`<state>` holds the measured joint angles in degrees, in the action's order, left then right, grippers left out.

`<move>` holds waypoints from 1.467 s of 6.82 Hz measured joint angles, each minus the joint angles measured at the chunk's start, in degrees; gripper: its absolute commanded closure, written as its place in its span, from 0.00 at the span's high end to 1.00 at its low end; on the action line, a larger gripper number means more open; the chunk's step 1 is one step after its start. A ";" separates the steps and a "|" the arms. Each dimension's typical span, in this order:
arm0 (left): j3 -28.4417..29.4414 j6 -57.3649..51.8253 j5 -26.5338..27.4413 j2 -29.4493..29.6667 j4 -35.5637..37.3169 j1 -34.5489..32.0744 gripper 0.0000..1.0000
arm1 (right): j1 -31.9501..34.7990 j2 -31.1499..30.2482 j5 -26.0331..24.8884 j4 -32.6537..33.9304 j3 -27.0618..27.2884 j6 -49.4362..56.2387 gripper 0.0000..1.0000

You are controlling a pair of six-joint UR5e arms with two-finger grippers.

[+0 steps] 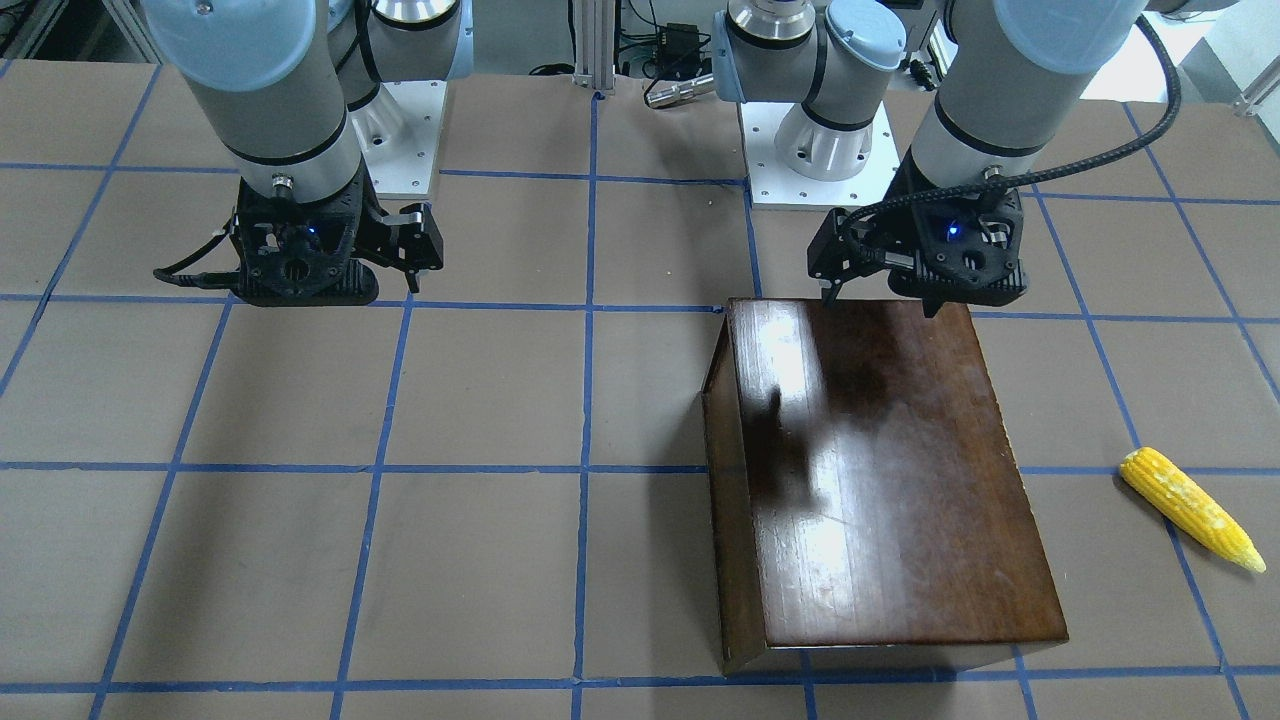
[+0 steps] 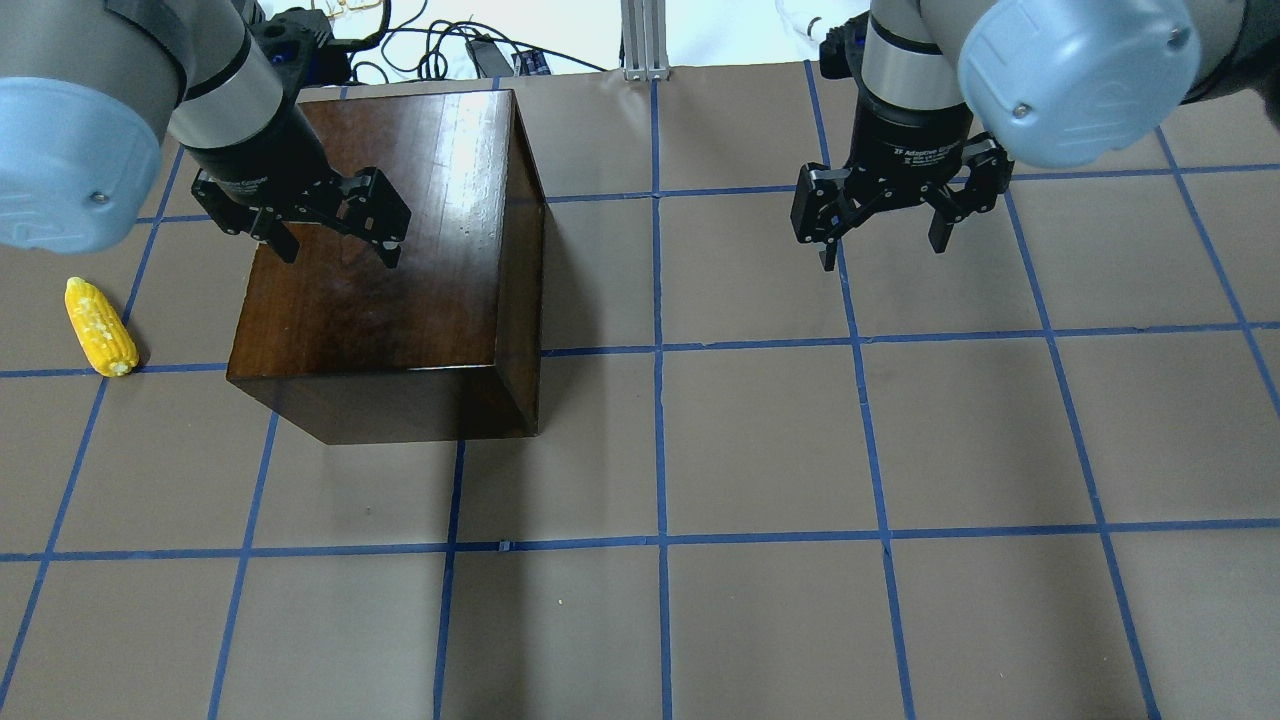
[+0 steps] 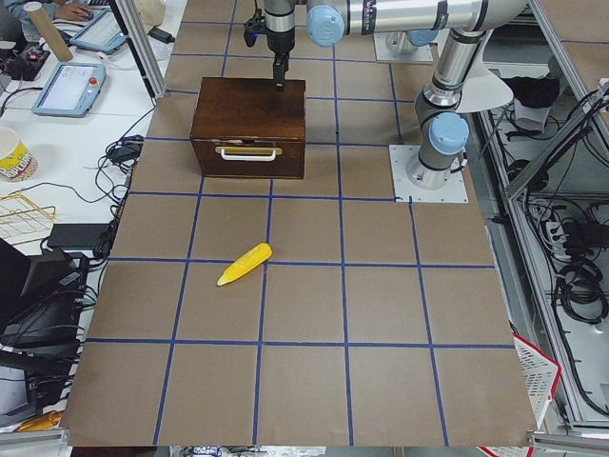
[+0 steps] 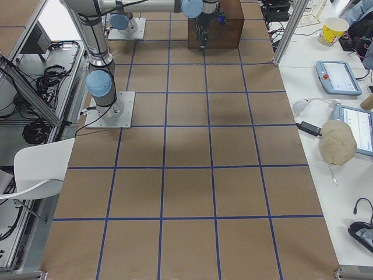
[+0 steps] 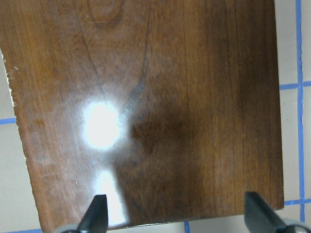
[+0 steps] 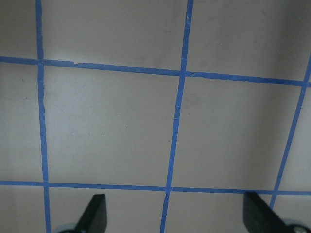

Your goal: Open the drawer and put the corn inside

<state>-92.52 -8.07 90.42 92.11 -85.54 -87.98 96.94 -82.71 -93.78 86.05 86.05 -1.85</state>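
The glossy dark brown box (image 5: 160,97) fills the left wrist view, its top close under the camera and catching a bright glare. Its drawer (image 3: 249,159) is pushed fully in, the front flush with the box and facing the table's end on the robot's left. A pale handle (image 3: 247,150) runs across that front.

The corn (image 2: 100,326) lies on its side on the table, out beyond the drawer front on the robot's left. It is well apart from the box and touches nothing else.

The left gripper (image 2: 338,250) hovers above the box top, its jaws spread wide with nothing between them. The fingertips (image 5: 97,216) show dark over the wood near one edge of the top.

The right gripper (image 2: 884,250) hangs over bare table, well away from the box, its jaws likewise spread and empty.

The table (image 2: 760,440) is covered in brown paper marked with a grid of blue tape.
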 measured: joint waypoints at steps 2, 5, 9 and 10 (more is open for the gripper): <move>0.06 -0.04 0.02 -0.02 0.01 0.00 1.00 | 0.00 0.00 0.00 0.00 0.00 0.00 1.00; 0.28 -0.04 -0.15 0.37 0.25 0.00 1.00 | 0.00 0.00 0.00 0.00 0.00 0.02 1.00; 0.19 -0.10 -0.13 0.50 0.89 0.00 1.00 | 0.00 0.00 0.00 0.00 0.00 0.00 1.00; 0.19 -0.10 -0.10 0.48 0.90 0.00 1.00 | 0.00 0.00 0.00 0.00 0.00 0.00 1.00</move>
<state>-92.33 -8.17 90.32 92.58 -84.65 -87.98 96.94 -82.71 -93.78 86.05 86.04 -1.85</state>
